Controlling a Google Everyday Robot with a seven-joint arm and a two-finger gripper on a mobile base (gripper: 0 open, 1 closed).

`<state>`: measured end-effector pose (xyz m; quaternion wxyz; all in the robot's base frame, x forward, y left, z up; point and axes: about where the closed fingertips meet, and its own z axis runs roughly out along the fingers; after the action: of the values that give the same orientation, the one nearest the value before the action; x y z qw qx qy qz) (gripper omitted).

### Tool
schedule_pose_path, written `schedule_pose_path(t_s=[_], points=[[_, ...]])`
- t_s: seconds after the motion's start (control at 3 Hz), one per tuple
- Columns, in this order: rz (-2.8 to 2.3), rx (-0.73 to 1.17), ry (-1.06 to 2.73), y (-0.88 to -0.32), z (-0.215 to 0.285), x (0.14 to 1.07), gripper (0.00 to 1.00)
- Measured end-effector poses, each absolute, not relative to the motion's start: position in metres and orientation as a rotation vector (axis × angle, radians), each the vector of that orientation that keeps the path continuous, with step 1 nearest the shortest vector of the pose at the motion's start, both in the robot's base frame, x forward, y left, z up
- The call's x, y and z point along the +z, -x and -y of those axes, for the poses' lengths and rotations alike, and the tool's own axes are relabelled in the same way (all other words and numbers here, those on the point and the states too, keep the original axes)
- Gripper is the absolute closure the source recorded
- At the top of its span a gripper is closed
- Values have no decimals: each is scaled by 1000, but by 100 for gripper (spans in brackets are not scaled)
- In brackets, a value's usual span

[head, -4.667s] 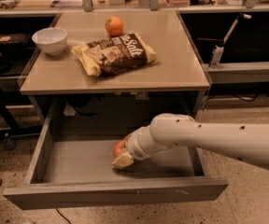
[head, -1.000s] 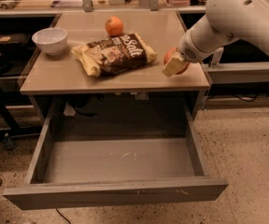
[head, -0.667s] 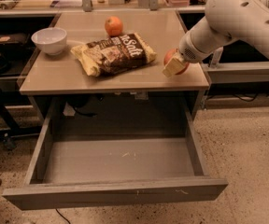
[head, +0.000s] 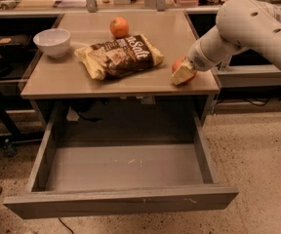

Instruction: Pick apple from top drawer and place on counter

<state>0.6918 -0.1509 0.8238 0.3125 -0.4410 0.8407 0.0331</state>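
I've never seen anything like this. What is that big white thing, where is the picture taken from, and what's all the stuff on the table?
The big white thing is a robot's arm. It ends in a two-fingered pincer, which is closed around a red apple at the front right corner of the counter. There is only one picture, looking down from the front; where its camera sits is not known. Also on the counter are a brown chip bag, a white bowl at the left and an orange fruit at the back. Below, the top drawer stands pulled open.
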Motion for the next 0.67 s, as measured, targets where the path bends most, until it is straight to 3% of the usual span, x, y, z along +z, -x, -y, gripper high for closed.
schedule_pose_path(t_s=[0.33, 0.67], points=[[-2219, 96, 1163, -693, 151, 825, 100], [-2219, 96, 1163, -693, 151, 825, 81]])
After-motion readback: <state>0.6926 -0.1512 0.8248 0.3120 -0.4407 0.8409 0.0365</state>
